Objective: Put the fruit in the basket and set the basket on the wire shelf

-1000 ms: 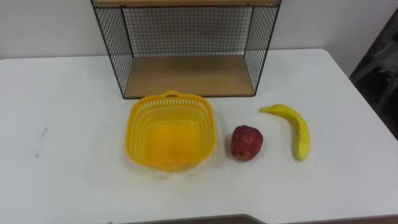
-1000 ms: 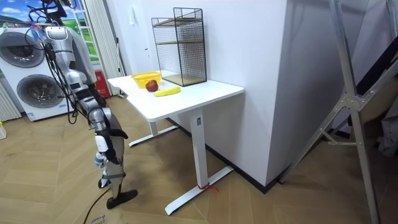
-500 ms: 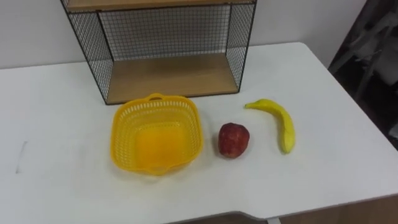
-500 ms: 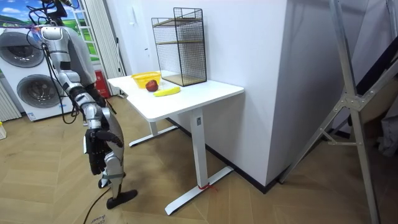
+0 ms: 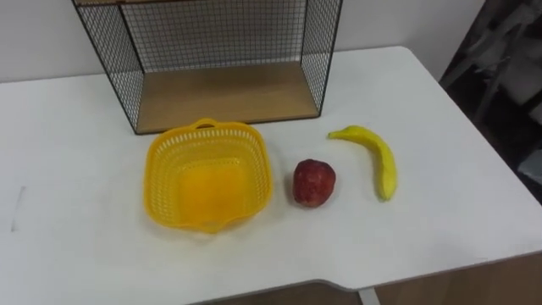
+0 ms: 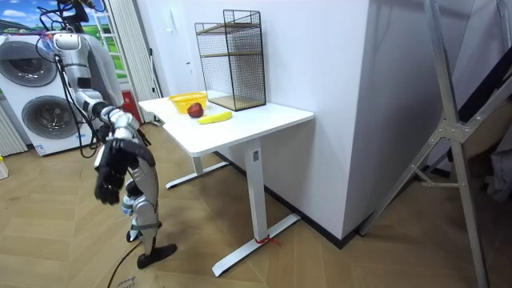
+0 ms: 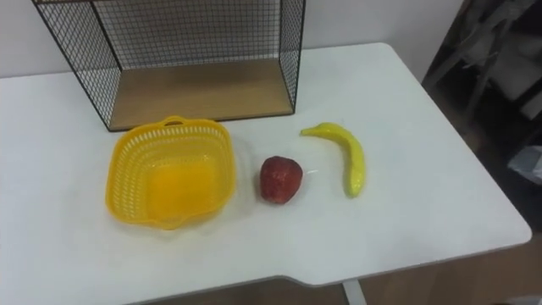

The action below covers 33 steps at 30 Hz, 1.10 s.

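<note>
Robot: stands on the wood floor (image 6: 320,264) by the end of the table at the room view's left, a little back from its edge, turned toward the tabletop
Right hand (image 6: 108,181): dark, raised a little above table height beside the body on the side nearer to me, short of the table (open or closed, I cannot tell from here)
Basket (image 5: 166,182): yellow plastic lattice, upright on the white table (image 5: 68,169), just in front of the wire shelf's open side; both fruits lie outside it
Wire shelf (image 5: 224,95): black mesh with a wooden board for its floor, at the back of the table against the wall
Apple (image 5: 314,182): dark red, on the tabletop just beside the basket on the robot's right, a small gap between them
Banana (image 5: 378,158): yellow, lying flat further to the robot's right, near the apple but apart from it, its stem end the nearer to the shelf
Behind the robot: two washing machines (image 6: 36,120), one stacked on the other
</note>
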### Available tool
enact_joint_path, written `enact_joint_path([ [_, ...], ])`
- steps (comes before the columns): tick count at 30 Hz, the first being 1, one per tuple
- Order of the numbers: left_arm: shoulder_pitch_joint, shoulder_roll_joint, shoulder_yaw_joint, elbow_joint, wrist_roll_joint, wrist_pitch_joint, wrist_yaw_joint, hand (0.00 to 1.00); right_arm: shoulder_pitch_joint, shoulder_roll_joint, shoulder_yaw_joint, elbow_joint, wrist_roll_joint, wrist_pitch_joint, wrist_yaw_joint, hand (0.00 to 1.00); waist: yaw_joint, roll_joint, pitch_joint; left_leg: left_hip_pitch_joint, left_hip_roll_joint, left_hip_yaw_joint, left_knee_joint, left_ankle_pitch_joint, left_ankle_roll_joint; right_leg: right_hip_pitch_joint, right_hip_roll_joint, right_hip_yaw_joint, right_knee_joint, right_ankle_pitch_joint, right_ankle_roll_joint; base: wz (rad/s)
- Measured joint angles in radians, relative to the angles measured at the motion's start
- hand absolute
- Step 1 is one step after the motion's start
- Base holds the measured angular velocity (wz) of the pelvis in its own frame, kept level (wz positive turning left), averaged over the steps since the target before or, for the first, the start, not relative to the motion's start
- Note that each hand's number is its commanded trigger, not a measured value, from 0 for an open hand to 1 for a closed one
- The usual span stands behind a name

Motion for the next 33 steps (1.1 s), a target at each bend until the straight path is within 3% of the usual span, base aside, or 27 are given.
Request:
enact_joint_path([
  [3,-0.013,0.006,-0.060,0.025,0.001,-0.006,0.008,0.00,0.004,-0.025,0.105,-0.079,-0.131,-0.006,0.007,0.00,0.024,-0.011,0.0042,0.001,0.001,0.003,0.000,0.000,0.000,0.000,0.000,-0.001,-0.002,0.001,-0.001,-0.02],
  [7,-0.010,0.008,-0.090,0.038,0.001,-0.005,-0.007,0.00,0.004,-0.028,0.202,-0.169,-0.204,-0.010,0.083,0.00,0.061,-0.013,-0.0009,0.002,0.002,0.011,-0.004,0.000,0.000,0.003,0.001,0.005,-0.018,0.010,0.001,-0.05],
  [13,-0.012,0.012,-0.127,0.040,0.001,-0.005,-0.033,0.00,0.002,-0.046,0.370,-0.173,-0.191,-0.011,0.322,0.00,0.082,-0.018,0.0001,-0.004,0.002,0.007,-0.006,0.000,0.000,0.009,0.002,0.005,-0.031,0.020,0.002,0.00],
  [15,-0.018,0.011,-0.138,0.045,0.002,-0.005,-0.035,0.00,0.001,-0.051,0.433,-0.164,-0.155,0.005,0.437,0.00,0.082,-0.019,-0.0005,0.005,0.003,0.005,-0.009,0.000,0.000,0.019,0.002,-0.001,-0.034,0.020,0.002,0.05],
  [18,-0.026,0.012,-0.144,0.028,0.008,-0.005,-0.043,0.00,0.001,-0.053,0.487,-0.156,-0.153,0.016,0.578,0.00,0.084,-0.020,0.0000,0.005,0.005,0.004,-0.012,0.000,0.000,0.023,0.002,-0.006,-0.034,0.021,0.000,0.02],
  [24,-0.033,0.016,-0.154,-0.002,0.009,-0.005,-0.057,0.00,0.000,-0.065,0.565,-0.114,-0.161,0.024,0.761,0.00,0.107,-0.024,0.0023,0.007,0.005,0.004,-0.013,0.000,0.000,0.025,0.002,-0.007,-0.034,0.022,-0.001,0.00],
  [26,-0.032,0.016,-0.154,-0.002,0.009,-0.005,-0.057,0.00,0.000,-0.065,0.583,-0.104,-0.164,0.046,0.830,0.00,0.112,-0.025,0.0028,0.007,0.005,0.003,-0.013,0.000,0.000,0.026,0.002,-0.007,-0.034,0.023,-0.001,0.00],
  [33,-0.034,0.016,-0.156,-0.003,0.009,-0.005,-0.085,0.00,-0.006,-0.065,0.601,-0.080,-0.239,0.046,0.948,0.00,0.119,-0.027,0.0042,0.003,0.005,-0.011,-0.005,0.000,0.000,0.033,0.002,-0.017,-0.035,0.024,-0.001,0.05],
])
